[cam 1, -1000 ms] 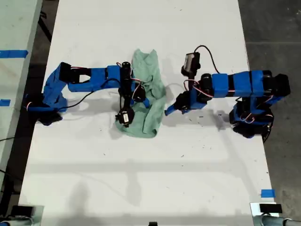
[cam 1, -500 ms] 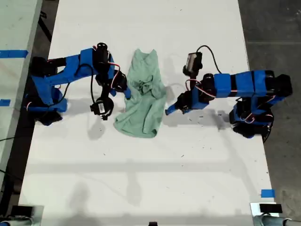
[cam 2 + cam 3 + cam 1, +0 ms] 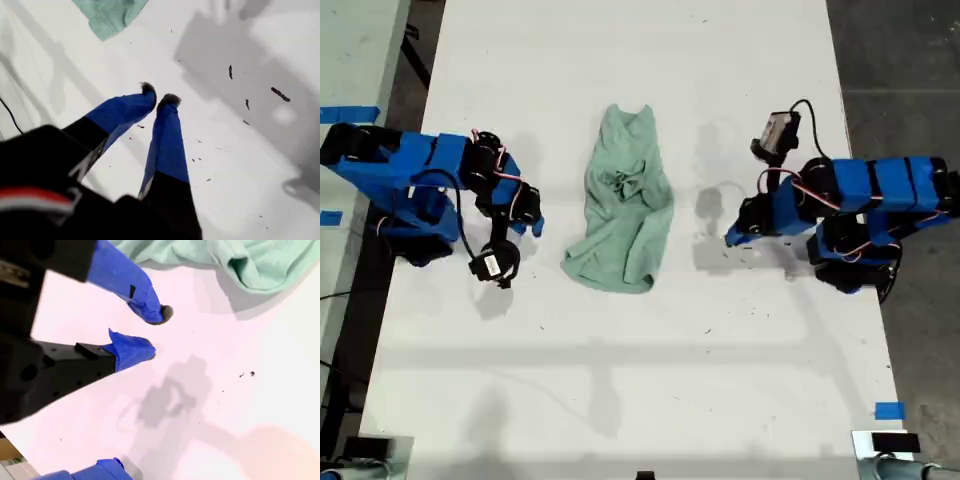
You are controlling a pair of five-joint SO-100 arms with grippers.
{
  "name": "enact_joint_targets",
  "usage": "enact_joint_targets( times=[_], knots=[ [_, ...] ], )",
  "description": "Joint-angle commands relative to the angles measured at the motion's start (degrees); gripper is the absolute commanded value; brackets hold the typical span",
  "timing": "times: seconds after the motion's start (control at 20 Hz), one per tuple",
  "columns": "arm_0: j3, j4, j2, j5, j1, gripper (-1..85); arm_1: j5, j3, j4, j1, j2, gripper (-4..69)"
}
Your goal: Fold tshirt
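Observation:
The tshirt [image 3: 623, 205] lies as a narrow, rumpled pale green bundle in the middle of the white table [image 3: 620, 380], with wrinkles bunched at its centre. My first gripper [image 3: 730, 238] is low over the table at the exterior view's right, well apart from the cloth, shut on nothing; its wrist view shows the blue-taped fingertips [image 3: 169, 100] almost touching and only a corner of the tshirt [image 3: 107, 15] far off. My second gripper [image 3: 533, 222] is at the exterior view's left, a short way from the shirt's edge [image 3: 250, 265], open and empty, fingertips [image 3: 162, 314] apart.
Both arm bases [image 3: 415, 215] [image 3: 855, 250] stand at the table's side edges in the exterior view. A black camera [image 3: 492, 266] hangs on a cable by the second arm. Blue tape [image 3: 888, 410] marks the exterior view's lower right. Dark specks [image 3: 230, 71] dot the table.
The second arm let go of the shirt and drew back toward the exterior view's left. The first arm pulled back toward the exterior view's right. The shirt stayed as a narrow bundle.

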Motion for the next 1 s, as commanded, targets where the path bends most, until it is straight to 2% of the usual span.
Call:
enact_joint_targets(
  times=[0.0, 0.25, 0.5, 0.7, 0.85, 0.95],
  knots=[
    [5.54, -3.25, 6.42, -3.52, 2.46, 5.3, 1.58, 4.39, 2.64, -1.41, 13.36, -0.6],
    [16.35, -7.47, 14.77, -6.86, 3.87, 3.3, 4.92, 11.25, 5.63, -3.78, 25.75, -0.6],
    [16.17, -8.09, 15.64, -6.24, 3.25, 2.4, 4.13, 11.78, 4.39, -3.6, 26.54, -0.6],
    [-4.48, -4.48, 1.14, 3.16, 0.44, 0.8, 1.32, 7.38, -1.41, -3.34, 16.35, -0.6],
    [-15.29, -5.19, -6.42, 9.32, -2.02, 0.1, -0.35, 5.01, -4.13, -2.72, 11.6, -0.6],
    [-18.02, -5.8, -11.6, 10.81, -2.9, 0.0, -0.62, 4.31, -4.13, -2.46, 11.16, -0.6]
  ],
)
